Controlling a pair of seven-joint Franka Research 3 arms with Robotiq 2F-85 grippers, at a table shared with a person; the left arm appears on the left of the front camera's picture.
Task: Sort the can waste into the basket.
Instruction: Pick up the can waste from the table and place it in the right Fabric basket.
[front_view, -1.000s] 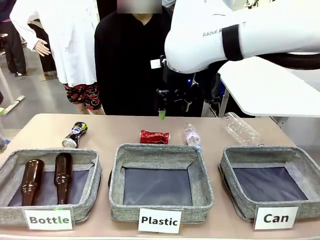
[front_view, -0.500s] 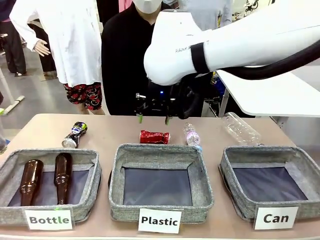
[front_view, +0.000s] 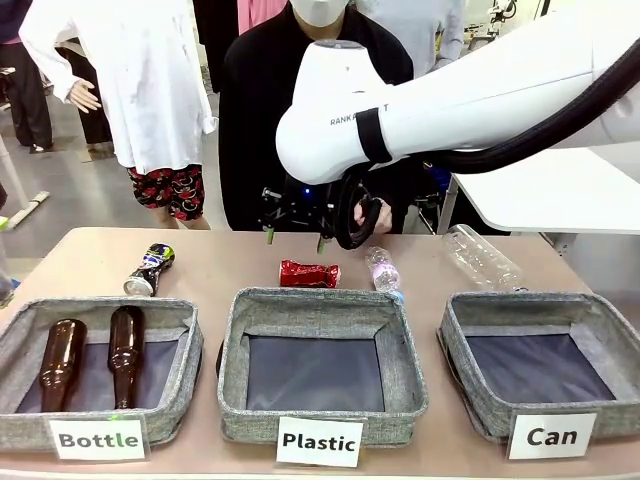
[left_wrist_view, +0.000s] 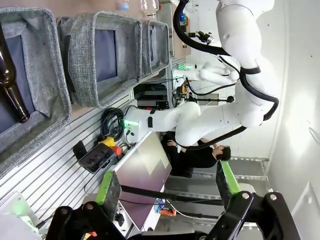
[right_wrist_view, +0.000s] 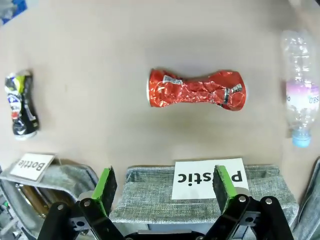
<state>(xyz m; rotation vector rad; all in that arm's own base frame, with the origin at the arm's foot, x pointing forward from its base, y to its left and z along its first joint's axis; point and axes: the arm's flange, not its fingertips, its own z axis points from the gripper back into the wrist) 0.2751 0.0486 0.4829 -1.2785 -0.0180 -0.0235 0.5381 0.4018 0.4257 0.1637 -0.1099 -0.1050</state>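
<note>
Three grey fabric baskets in a row along the near edge: Bottle basket (front_view: 25, 425) at the left, Plastic basket (front_view: 320, 300) in the middle, Can basket (front_view: 520, 303) at the right, dark lining showing.

Two cans, both out on the bare table (front_view: 230, 260), neither in any basket. Red can (front_view: 309, 273): crushed, shiny, on its side just behind the far rim of the Plastic basket. Dark can (front_view: 150, 269): blue, white and green print, on its side behind the Bottle basket, well apart from the red one and farthest from the Can basket.

Two brown glass bottles (front_view: 125, 350), side by side inside the Bottle basket. Two clear plastic bottles on the table: small bottle (front_view: 384, 272) just right of the red can, larger bottle (front_view: 482, 258) farther right, behind the Can basket.

Right gripper (front_view: 296, 240): comes in from the right across the middle, hangs over the far part of the table, just beyond the red can, touching nothing. Jaws spread wide, nothing between the green pads. In its wrist view, red can lying crosswise ahead of the fingers, above the Plastic label.

Left gripper (left_wrist_view: 167, 184): jaws likewise spread wide, nothing between them, off the near edge, baskets seen sideways.

One person (front_view: 250, 130) in black at the far side.
</note>
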